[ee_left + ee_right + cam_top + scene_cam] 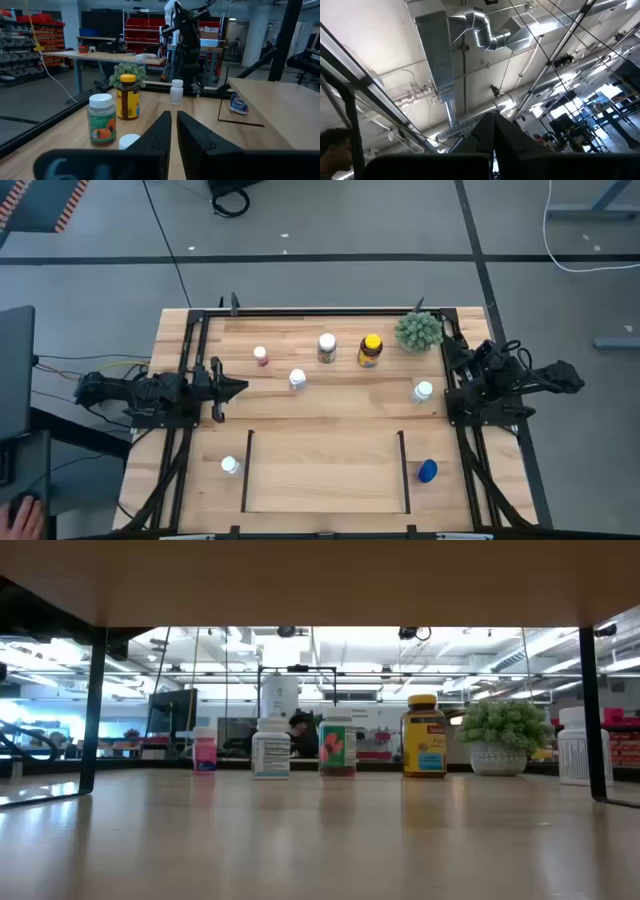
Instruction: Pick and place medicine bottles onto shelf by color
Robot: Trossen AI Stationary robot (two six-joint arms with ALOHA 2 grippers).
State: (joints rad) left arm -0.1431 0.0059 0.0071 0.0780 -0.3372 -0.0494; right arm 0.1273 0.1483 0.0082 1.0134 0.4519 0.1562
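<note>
While both my end effectors sit clenched empty | left end effector (pixel 238 387) mid-left | release, straddle nearest white-capped bottle (pixel 297 379) squarely.

An industrial workshop: red parts shelving (pixel 145 31), workbenches (pixel 100 57), exposed ceiling ducts (pixel 480 30), concrete floor (pixel 330 220)

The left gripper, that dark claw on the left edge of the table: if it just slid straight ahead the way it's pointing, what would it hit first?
Probably the right arm across the table, not the small white-capped bottle just ahead of the left gripper; its cap shows beside the shut fingertips in the left wrist view. It sits lower, so the gripper would pass above it.
</note>
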